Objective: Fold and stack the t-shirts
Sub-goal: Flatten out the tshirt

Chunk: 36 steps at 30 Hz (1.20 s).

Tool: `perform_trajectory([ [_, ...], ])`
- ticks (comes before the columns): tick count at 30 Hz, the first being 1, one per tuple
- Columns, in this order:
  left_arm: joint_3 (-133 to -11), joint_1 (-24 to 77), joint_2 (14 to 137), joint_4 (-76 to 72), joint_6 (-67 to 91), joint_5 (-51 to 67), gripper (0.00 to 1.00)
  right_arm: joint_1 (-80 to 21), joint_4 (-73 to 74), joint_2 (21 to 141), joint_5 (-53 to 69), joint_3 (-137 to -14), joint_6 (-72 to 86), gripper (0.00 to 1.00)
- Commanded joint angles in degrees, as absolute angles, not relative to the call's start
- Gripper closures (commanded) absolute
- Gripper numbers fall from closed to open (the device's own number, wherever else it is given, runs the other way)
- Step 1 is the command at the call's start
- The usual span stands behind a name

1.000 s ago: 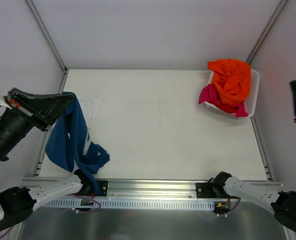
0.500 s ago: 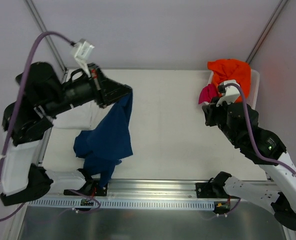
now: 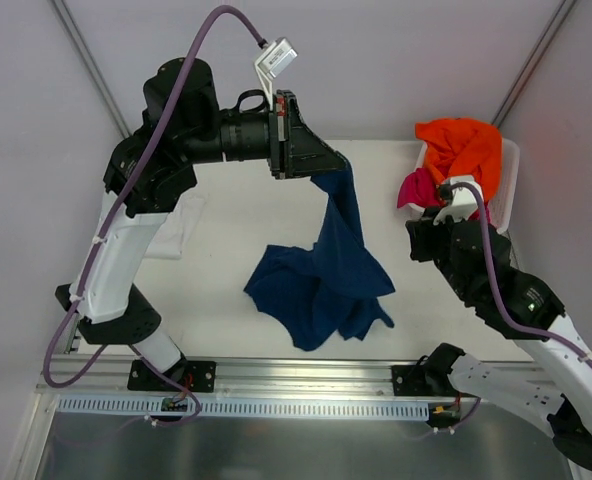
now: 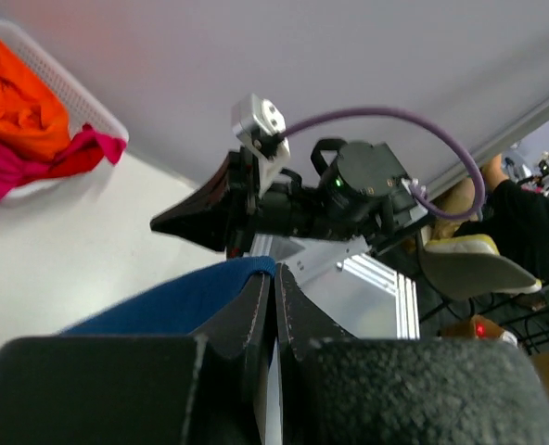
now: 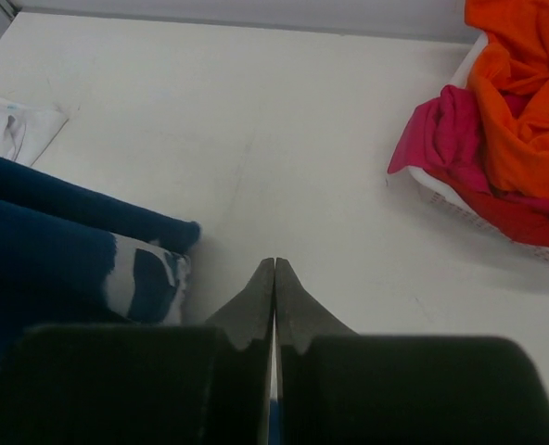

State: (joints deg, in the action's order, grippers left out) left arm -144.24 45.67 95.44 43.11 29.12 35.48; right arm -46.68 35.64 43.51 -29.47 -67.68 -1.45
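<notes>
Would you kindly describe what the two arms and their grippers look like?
Both the left arm and right arm pair white link shells with black joints. A purple cable runs to a small white camera block at each wrist. The left gripper and right gripper have black, tapering fingers.

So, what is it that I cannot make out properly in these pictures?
- white t-shirt: top view, mostly behind the left arm; right wrist view, cut off by the left edge.
- magenta t-shirt: top view, largely under the orange t-shirt in the basket.
- navy t-shirt: its shape, bunched while hanging from the left gripper.
</notes>
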Motion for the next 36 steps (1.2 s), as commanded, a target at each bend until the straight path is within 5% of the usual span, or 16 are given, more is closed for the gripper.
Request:
perform_trajectory([
  [1, -138.1, 45.4, 84.2, 38.4, 26.0, 34.6, 1.00, -46.4, 33.0, 43.0, -30.1, -64.4, 3.0, 1.00],
  [10, -83.3, 45.4, 55.0, 38.2, 26.1, 1.8, 1.00, -46.5, 30.1, 46.8, -25.9, -49.8, 13.4, 0.99],
  [17, -49.6, 45.4, 47.3, 30.2, 36.0, -6.9, 1.00, -46.5, 26.9, 55.3, -21.5, -42.4, 21.2, 0.71],
  [20, -42.6, 45.4, 46.3, 26.2, 37.5, -9.6, 1.00, -46.7, 23.5, 57.1, -18.6, -39.1, 23.2, 0.57],
  [25, -39.2, 45.4, 46.9, 24.4, 37.4, -11.9, 1.00, -47.0, 21.7, 59.3, -17.8, -38.4, 24.5, 0.48],
  [36, -37.6, 45.4, 45.2, 23.8, 36.4, -12.7, 1.00, -47.5, 21.9, 67.6, -19.2, -39.1, 26.8, 0.47],
])
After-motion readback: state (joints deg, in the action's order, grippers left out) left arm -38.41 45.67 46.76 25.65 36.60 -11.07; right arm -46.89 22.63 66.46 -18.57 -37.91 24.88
